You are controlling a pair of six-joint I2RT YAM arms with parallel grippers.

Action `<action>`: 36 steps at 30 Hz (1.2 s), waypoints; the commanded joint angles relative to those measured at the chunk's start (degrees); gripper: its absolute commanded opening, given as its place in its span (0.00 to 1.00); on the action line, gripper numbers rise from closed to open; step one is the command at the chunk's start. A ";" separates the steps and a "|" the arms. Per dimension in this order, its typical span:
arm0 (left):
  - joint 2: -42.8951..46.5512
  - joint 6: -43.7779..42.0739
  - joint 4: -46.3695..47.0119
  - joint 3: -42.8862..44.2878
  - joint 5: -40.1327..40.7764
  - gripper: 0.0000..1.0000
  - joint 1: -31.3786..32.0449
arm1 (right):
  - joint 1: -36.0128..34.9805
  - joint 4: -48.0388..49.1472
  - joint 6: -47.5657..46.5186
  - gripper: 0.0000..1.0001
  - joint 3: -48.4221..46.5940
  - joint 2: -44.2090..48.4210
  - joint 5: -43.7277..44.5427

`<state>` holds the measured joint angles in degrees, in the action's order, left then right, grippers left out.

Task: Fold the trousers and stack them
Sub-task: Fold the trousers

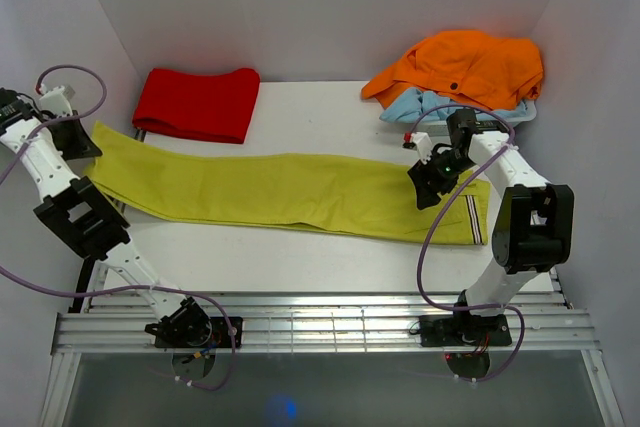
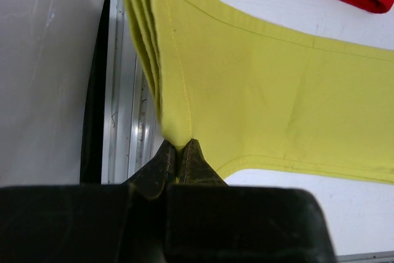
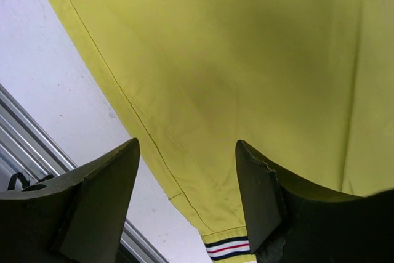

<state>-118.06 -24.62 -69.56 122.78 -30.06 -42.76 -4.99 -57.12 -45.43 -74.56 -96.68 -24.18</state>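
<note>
Trousers [image 1: 290,192] are laid flat, the cuff end [image 2: 175,115] pinched in the clamped left gripper [image 2: 181,146] and the striped waistband [image 3: 229,247] left beneath the gaping, empty right gripper [image 3: 187,146], presumably for folding end-to-end.

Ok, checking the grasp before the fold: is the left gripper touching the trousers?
Touching. The left wrist view shows the left gripper shut on the trousers, pinching their edge.

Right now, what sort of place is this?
Likely a robot booth for practising laundry folding: white walls box in a table, left arm and right arm are bolted to its rail, and trousers lie spread near other clothes.
</note>
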 commanded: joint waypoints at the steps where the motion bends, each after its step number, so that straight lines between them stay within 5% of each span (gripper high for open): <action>1: 4.41 -2.88 -4.69 2.20 -3.33 0.00 -0.22 | 0.86 -1.41 -0.80 0.70 -0.14 2.03 -1.74; 9: 12.59 2.46 -2.87 -12.11 -9.91 0.00 15.50 | 1.48 -1.15 -0.01 0.70 -0.93 1.32 -2.80; 15: 17.16 13.35 10.21 -26.25 -9.93 0.00 27.46 | 3.32 -1.76 0.25 0.69 -1.19 1.32 -3.41; 26: 18.75 28.92 28.16 -34.53 -4.75 0.00 45.54 | 16.23 -6.86 -1.68 0.70 -9.11 -0.96 0.19; 36: 17.69 36.13 33.87 -36.30 -2.20 0.00 54.00 | 21.69 -3.53 -0.72 0.69 0.11 -1.92 6.34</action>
<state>-103.50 7.53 -39.68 86.94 -33.10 9.74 17.10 -60.90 -46.52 -77.71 -97.36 -19.42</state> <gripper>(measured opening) 0.034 0.695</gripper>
